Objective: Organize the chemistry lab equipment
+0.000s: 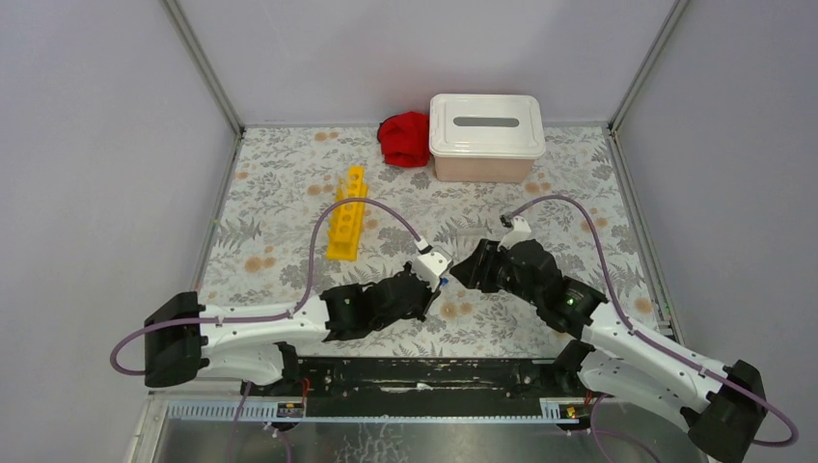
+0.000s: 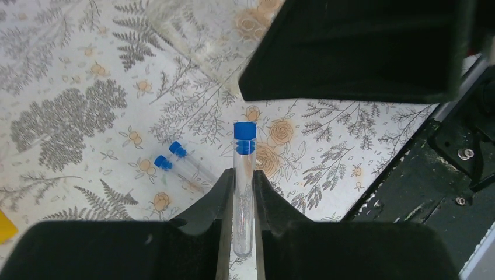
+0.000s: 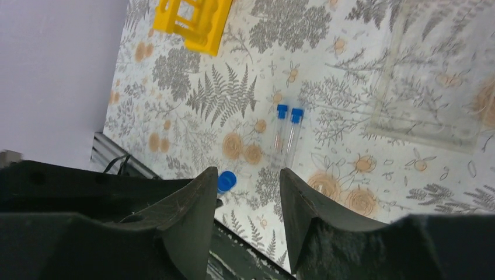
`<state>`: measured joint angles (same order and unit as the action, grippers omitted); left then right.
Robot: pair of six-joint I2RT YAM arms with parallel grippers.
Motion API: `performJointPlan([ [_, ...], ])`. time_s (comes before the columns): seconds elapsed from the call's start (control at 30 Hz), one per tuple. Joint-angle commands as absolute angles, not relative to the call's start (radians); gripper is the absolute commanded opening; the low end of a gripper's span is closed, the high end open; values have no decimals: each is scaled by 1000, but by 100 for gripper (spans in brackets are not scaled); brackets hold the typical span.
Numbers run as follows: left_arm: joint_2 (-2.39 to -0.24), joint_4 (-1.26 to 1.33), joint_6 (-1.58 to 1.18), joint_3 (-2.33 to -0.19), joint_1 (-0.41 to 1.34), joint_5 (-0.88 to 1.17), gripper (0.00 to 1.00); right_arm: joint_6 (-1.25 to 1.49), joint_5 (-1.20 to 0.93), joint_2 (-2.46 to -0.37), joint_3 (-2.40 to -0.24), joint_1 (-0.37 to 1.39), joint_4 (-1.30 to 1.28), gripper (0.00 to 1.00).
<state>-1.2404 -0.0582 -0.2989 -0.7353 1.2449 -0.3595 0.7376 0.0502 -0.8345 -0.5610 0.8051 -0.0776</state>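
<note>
— Left gripper (image 2: 244, 178) fills its wrist view, so start there. What are its jaws doing?

— They are clamped on a tube (image 2: 244, 157). They grip the clear body low down, and the blue cap sticks out past the fingertips.

— Where is that over the table (image 1: 289, 193)?

— It is held off the flowered top, near the front middle, between the two arms.

— Anything beside it?

— Two loose tubes (image 2: 175, 160) lie flat on the table, side by side, with their caps pointing the same way. In the left wrist view they are left of the held one.

— And the right gripper (image 3: 247, 175)?

— Its jaws are parted with nothing between them. A blue cap shows just beside one finger, but I cannot tell whether they touch. From above, its tip faces the left gripper closely.

— What is farther back?

— On the left the rack (image 1: 347, 217) lies lengthways toward the rear. A red cloth (image 1: 405, 138) sits at the back wall. Just right of the cloth is the bin (image 1: 485, 145), with its slotted white lid on.
</note>
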Motion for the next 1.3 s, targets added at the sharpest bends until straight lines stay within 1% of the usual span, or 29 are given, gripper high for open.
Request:
performJointPlan([
  [0.0,-1178,-3,-192,-766,1262,-367,0,789,-53,-782,-519,811,-116,51],
  [0.2,-1149,-3,-154,-778,1281,-354,0,815,-106,-733,-480,810,-102,50],
  [0.4,-1177,-53,-124,-813,1297,-344,0,832,-149,-703,-488,811,-104,50],
  [0.8,-1206,-70,-92,-832,1316,-350,0,860,-208,-635,-467,810,-104,50],
  [1.27,-1189,-81,-83,-817,1330,-331,0,895,-254,-657,-471,810,-26,50],
])
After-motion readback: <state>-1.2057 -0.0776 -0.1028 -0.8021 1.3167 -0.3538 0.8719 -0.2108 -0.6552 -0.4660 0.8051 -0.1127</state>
